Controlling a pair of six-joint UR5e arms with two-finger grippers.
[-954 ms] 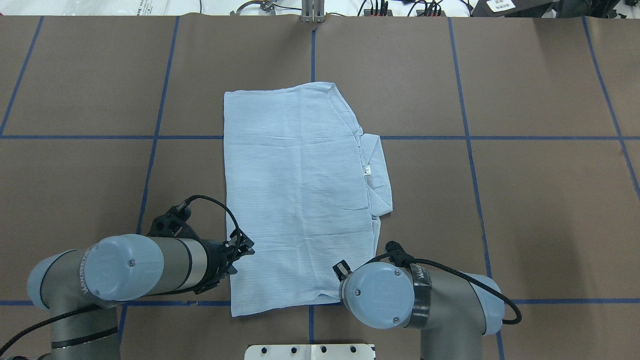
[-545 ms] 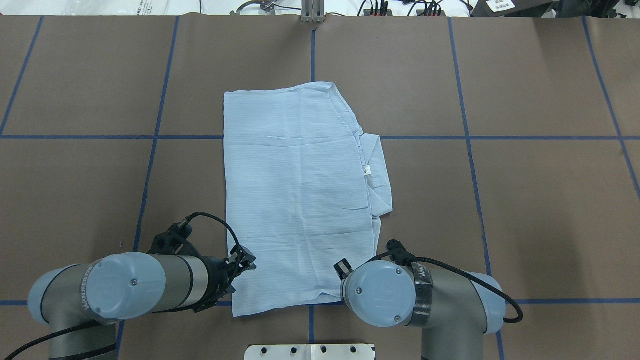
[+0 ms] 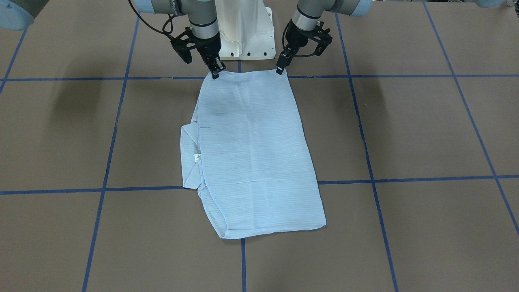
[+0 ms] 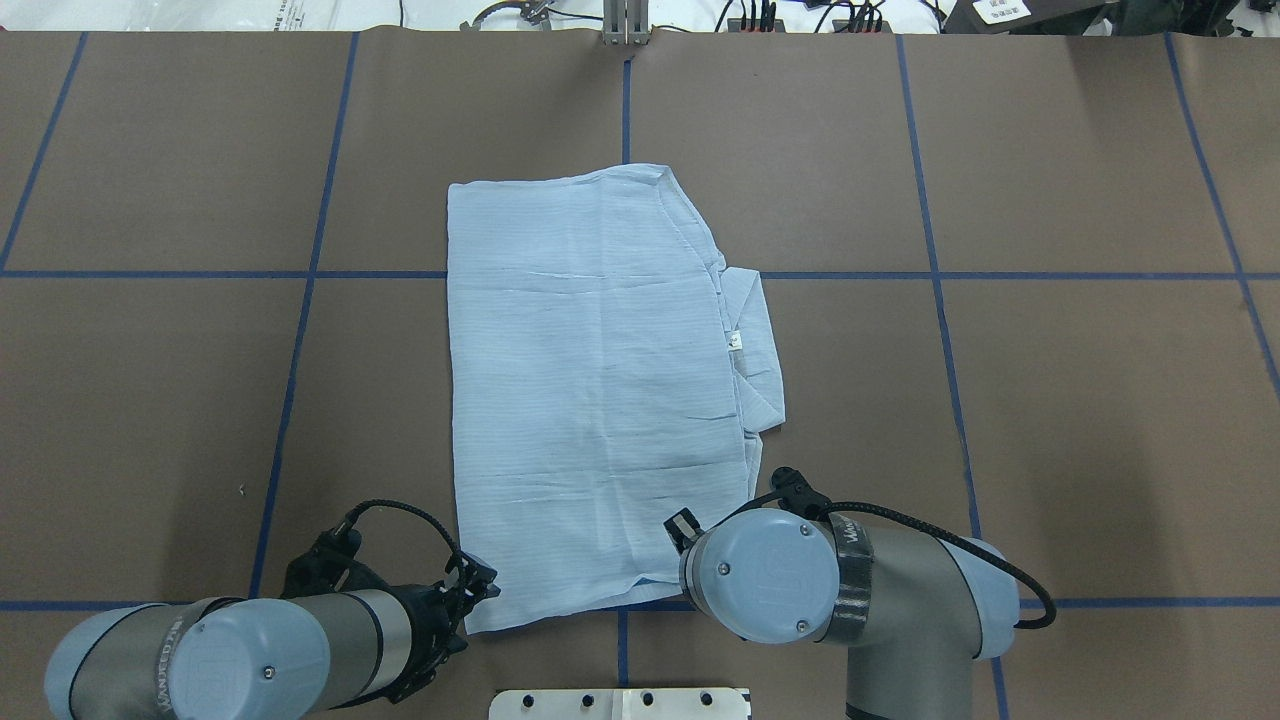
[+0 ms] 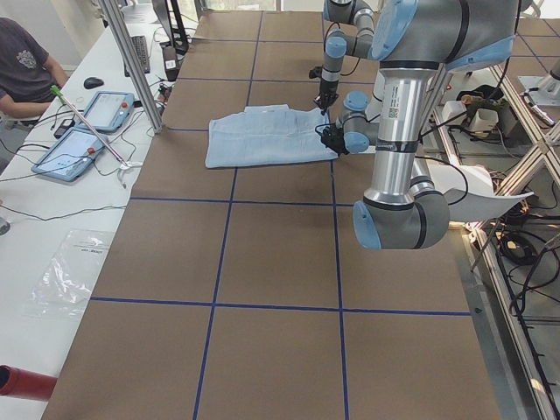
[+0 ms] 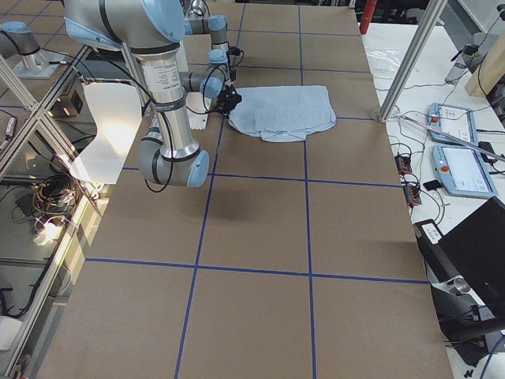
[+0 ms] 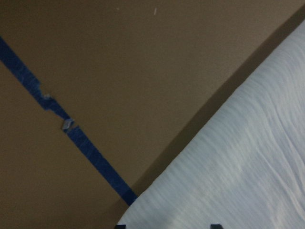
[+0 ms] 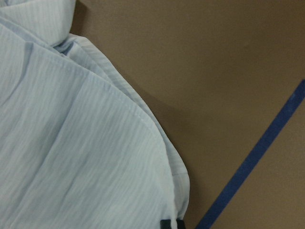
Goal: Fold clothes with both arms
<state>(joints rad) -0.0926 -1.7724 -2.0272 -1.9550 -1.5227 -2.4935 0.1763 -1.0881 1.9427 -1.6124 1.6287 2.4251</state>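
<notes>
The light-blue shirt (image 4: 600,380) lies flat on the brown table, folded into a long rectangle, with its collar (image 4: 755,340) sticking out on the right. My left gripper (image 4: 483,588) is at the shirt's near left corner, and its two fingertips (image 7: 214,226) stand apart over the cloth (image 7: 248,167). In the overhead view my right gripper is hidden under its own wrist. The front view shows that gripper (image 3: 215,71) down on the near right corner. In the right wrist view two dark tips pinch the corner of the fabric (image 8: 71,143).
Blue tape lines (image 4: 310,275) divide the table into squares. The robot's white base (image 4: 620,703) sits just behind the shirt's near edge. A person (image 5: 26,61) sits at a side desk with tablets (image 5: 79,131) beyond the far table edge.
My left gripper slid back along the shirt's left edge towards the robot and now sits at the near left corner. The right arm barely shifted. The shirt lies as before.
</notes>
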